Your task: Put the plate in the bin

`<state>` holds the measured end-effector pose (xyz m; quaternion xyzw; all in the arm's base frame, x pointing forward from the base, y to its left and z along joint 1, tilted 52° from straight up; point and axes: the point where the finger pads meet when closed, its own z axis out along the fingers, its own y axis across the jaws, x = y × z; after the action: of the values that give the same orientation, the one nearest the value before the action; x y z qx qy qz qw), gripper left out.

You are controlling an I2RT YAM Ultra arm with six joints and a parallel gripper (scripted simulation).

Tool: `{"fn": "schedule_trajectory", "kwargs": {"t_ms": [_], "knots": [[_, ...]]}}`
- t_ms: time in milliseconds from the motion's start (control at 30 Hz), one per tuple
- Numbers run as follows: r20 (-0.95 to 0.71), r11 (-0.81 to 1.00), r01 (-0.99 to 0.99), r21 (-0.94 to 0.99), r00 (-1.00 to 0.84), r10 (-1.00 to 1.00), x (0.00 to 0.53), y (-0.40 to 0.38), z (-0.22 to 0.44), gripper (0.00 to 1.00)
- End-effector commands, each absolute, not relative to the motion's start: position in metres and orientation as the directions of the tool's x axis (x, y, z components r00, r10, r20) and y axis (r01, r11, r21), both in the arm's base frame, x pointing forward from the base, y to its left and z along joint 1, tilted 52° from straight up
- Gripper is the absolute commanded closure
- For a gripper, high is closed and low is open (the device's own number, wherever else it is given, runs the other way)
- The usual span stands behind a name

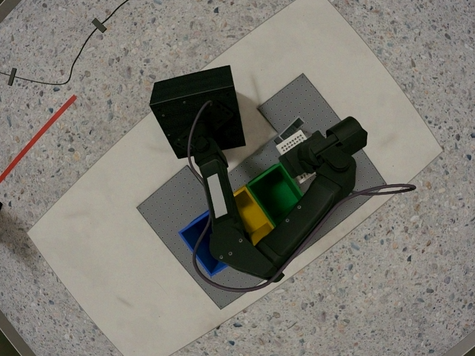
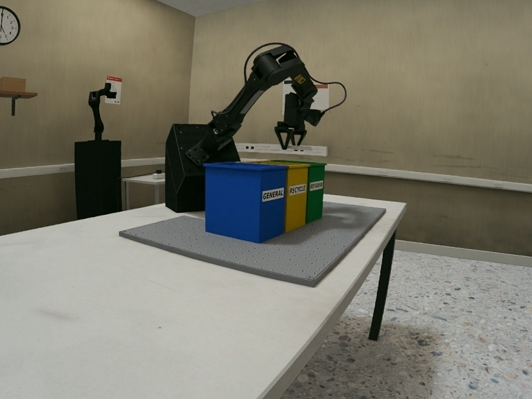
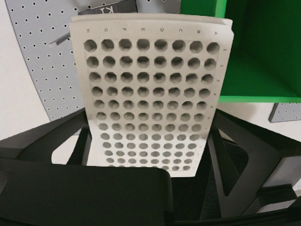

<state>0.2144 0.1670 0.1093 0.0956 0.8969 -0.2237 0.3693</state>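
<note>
My gripper [image 3: 150, 112] is shut on the white 96-well plate [image 3: 150, 96], gripping its two long sides and holding it flat in the air. From above, the plate [image 1: 292, 142] sticks out from under my wrist [image 1: 307, 155], just past the far corner of the green RETURNS bin [image 1: 274, 191]. The bin's open green inside [image 3: 261, 49] lies to the right of the plate in the wrist view. The rack's K1 label [image 3: 109, 9] shows behind the plate's top edge, and the rack [image 1: 290, 128] lies beyond it. I cannot see the lower plate. The side view shows the gripper [image 2: 290, 140] above bin height.
Three bins stand upright in a row on the grey perforated board [image 2: 258, 244]: blue GENERAL [image 2: 244, 199], yellow RECYCLE [image 2: 296, 195], green RETURNS [image 2: 315, 188]. My forearm [image 1: 299, 222] crosses above the yellow bin [image 1: 251, 216]. The black arm base [image 1: 197, 111] stands behind.
</note>
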Motion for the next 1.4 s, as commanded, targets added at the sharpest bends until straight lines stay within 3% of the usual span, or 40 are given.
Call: {"fn": "schedule_trajectory", "kwargs": {"t_ms": [0, 1367], "knots": [[-0.727, 0.903, 0.312, -0.294, -0.687, 0.001, 0.216, 0.174, 0.131, 1.0], [-0.731, 0.895, 0.332, -0.298, -0.683, 0.01, 0.227, 0.072, 0.21, 1.0]]}}
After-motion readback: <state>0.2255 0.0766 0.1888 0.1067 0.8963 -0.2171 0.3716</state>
